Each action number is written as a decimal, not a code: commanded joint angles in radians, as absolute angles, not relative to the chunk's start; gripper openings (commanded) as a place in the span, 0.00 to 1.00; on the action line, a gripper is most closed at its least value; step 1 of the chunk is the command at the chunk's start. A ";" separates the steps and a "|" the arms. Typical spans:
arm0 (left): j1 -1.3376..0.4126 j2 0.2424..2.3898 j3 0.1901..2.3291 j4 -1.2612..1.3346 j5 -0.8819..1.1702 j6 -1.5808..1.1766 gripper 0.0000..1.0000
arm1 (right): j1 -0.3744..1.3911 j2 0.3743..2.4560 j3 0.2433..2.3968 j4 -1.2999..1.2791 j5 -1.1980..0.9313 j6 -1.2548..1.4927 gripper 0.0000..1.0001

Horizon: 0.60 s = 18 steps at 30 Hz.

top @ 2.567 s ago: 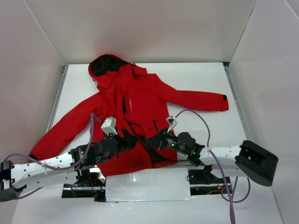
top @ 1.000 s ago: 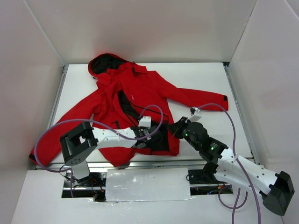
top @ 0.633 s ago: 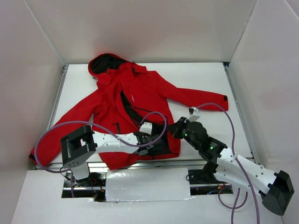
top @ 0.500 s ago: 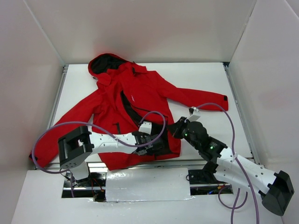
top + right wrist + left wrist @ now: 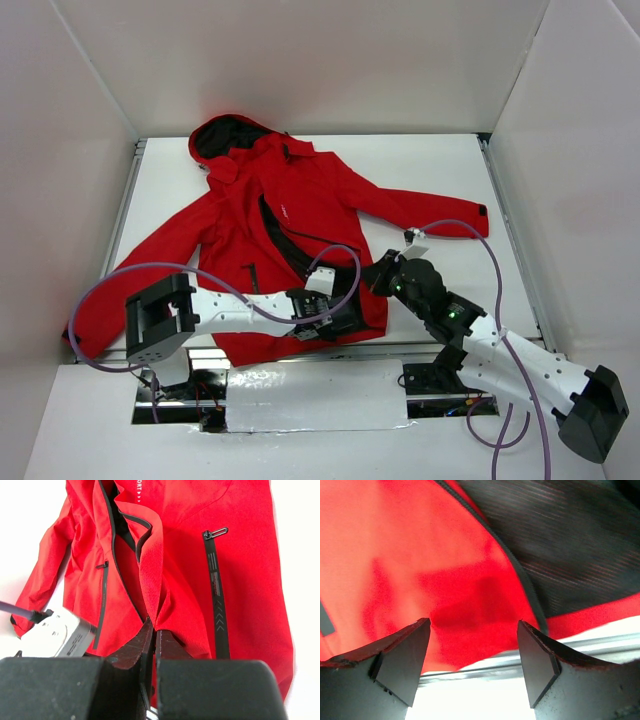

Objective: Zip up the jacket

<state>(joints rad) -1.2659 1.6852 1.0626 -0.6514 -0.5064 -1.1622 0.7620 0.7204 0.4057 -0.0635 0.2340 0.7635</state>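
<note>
The red hooded jacket (image 5: 300,200) lies spread on the white table, hood at the far left, front partly open with dark lining showing. My left gripper (image 5: 345,318) is open and empty just above the bottom hem; in the left wrist view (image 5: 472,655) its fingers (image 5: 402,660) straddle red fabric (image 5: 395,555) beside the black front zipper (image 5: 520,575) and dark lining. My right gripper (image 5: 376,280) is shut on a fold of the jacket's right front edge, seen in the right wrist view (image 5: 153,627) under the slanted pocket zipper (image 5: 216,585).
White walls enclose the table on three sides. A metal rail (image 5: 430,347) and a foil-covered plate (image 5: 315,395) lie along the near edge. Purple cables (image 5: 470,235) loop over the jacket and table. The left wrist's white camera box (image 5: 57,630) sits close to my right gripper.
My left gripper has slid right and nearer along the jacket's lower front to the hem. The dark opening has narrowed. My right gripper has stayed in place, still pinching the fabric.
</note>
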 commanded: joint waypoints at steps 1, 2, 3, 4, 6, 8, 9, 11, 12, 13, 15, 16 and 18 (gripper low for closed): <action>-1.284 1.694 1.098 -0.624 -0.486 -1.195 0.82 | 0.750 0.723 0.428 -0.028 0.230 0.750 0.00; -1.285 1.692 1.097 -0.617 -0.479 -1.206 0.82 | 0.749 0.723 0.426 -0.028 0.227 0.752 0.00; -1.285 1.698 1.095 -0.612 -0.477 -1.209 0.82 | 0.749 0.723 0.423 -0.026 0.224 0.753 0.00; -1.285 1.703 1.092 -0.609 -0.476 -1.215 0.82 | 0.749 0.723 0.422 -0.025 0.221 0.753 0.00; -1.285 1.718 1.094 -0.609 -0.472 -1.226 0.81 | 0.749 0.716 0.420 -0.025 0.221 0.753 0.00; -1.285 1.726 1.091 -0.595 -0.465 -1.233 0.81 | 0.747 0.712 0.419 -0.025 0.219 0.753 0.00; -1.285 1.732 1.091 -0.586 -0.460 -1.230 0.80 | 0.747 0.709 0.417 -0.025 0.219 0.752 0.00; -1.287 1.739 1.094 -0.581 -0.459 -1.235 0.79 | 0.746 0.707 0.416 -0.026 0.219 0.752 0.00; -1.285 1.750 1.095 -0.581 -0.454 -1.233 0.78 | 0.746 0.703 0.414 -0.026 0.218 0.753 0.00; -1.285 1.755 1.103 -0.589 -0.457 -1.236 0.77 | 0.744 0.703 0.414 -0.023 0.216 0.753 0.00; -1.287 1.770 1.104 -0.594 -0.456 -1.239 0.75 | 0.741 0.700 0.411 -0.023 0.215 0.752 0.00; -1.285 1.776 1.104 -0.595 -0.457 -1.247 0.74 | 0.742 0.699 0.408 -0.023 0.213 0.752 0.00; -1.285 1.789 1.104 -0.603 -0.453 -1.250 0.71 | 0.739 0.698 0.407 -0.021 0.212 0.752 0.00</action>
<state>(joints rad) -1.2816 1.7569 1.0805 -0.5953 -0.4614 -1.2270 0.7498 0.7147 0.4042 -0.0597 0.2096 0.7639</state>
